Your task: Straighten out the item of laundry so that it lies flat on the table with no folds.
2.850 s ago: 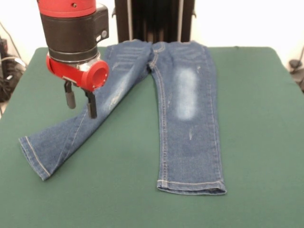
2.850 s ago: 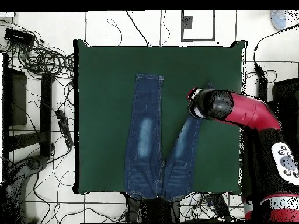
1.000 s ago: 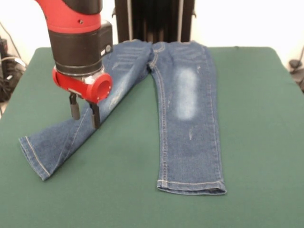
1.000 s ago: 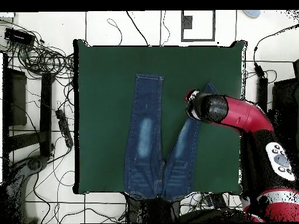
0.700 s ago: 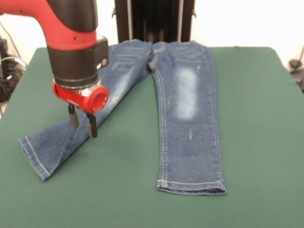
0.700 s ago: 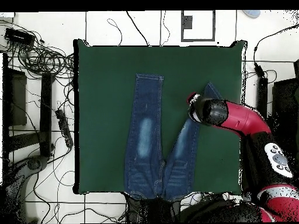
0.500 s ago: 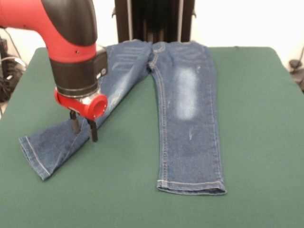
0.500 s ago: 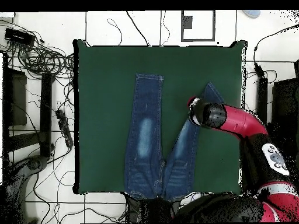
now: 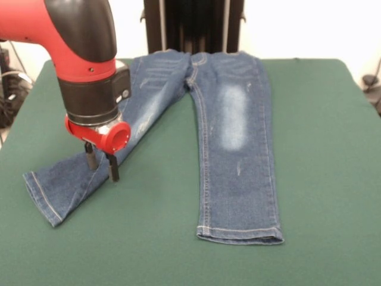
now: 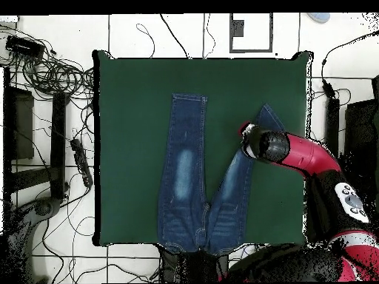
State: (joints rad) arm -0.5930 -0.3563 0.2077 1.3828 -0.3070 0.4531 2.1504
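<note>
The jeans (image 9: 220,125) lie on the green table (image 9: 321,179) with the waist at 12 o'clock in the front view. One leg runs straight down toward 6 o'clock and looks flat. The other leg slants away toward 8 o'clock and ends in a cuff (image 9: 40,196) near the table's edge at 9 o'clock.

The gripper (image 9: 101,163) stands over this slanted leg, about two thirds of the way from waist to cuff. Its two fingers are apart, with a wide gap, and they close on nothing. The tips seem to be at the cloth or just above it; I cannot tell if they touch.

From the gripper the leg's long axis goes to 1 o'clock toward the waist and to 8 o'clock toward the cuff. The gap between the fingers appears to lie roughly across this axis, near the leg's edge that faces 5 o'clock. In my judgement, the coming move depends on this: the leg must swing toward 6 o'clock, to lie parallel with the straight one.
</note>
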